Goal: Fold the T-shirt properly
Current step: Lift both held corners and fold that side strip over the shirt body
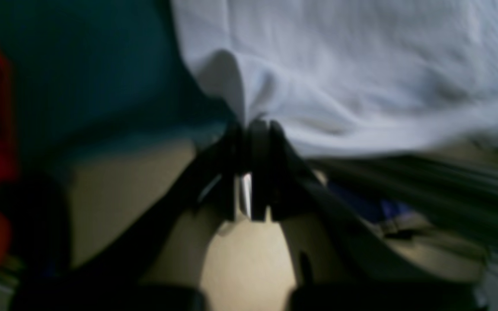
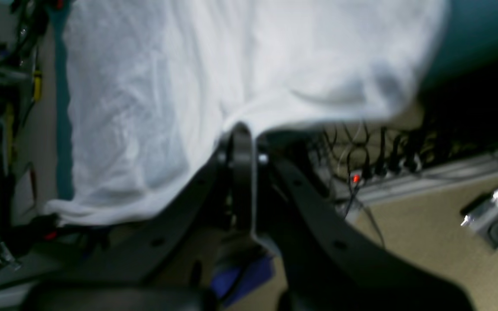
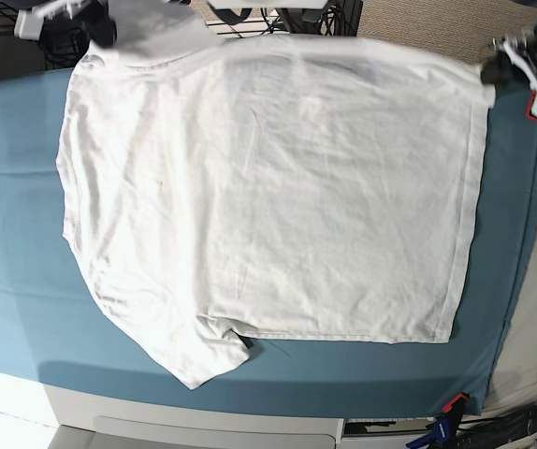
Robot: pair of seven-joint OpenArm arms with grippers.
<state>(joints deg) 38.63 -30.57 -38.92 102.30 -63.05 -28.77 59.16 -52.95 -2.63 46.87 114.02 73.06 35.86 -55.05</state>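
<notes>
Shirt place: T-shirt (image 3: 268,196) spread flat on teal table (image 3: 16,234), far edge lifted.
Left gripper (image 1: 253,125): pinched on far right corner.
Right gripper (image 2: 242,129): pinched on far left corner.
Long way: held edge runs left to right, rest lies nearer.
Next: likely lower far edge back onto far side of table.
Count: one shirt, two grippers.

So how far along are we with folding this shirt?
Early. Done: the T-shirt lies spread over the teal cloth. In hand: left gripper and right gripper each pinch its far edge, jaws closed on fabric. Left: every fold; one sleeve is still sticking out.
</notes>
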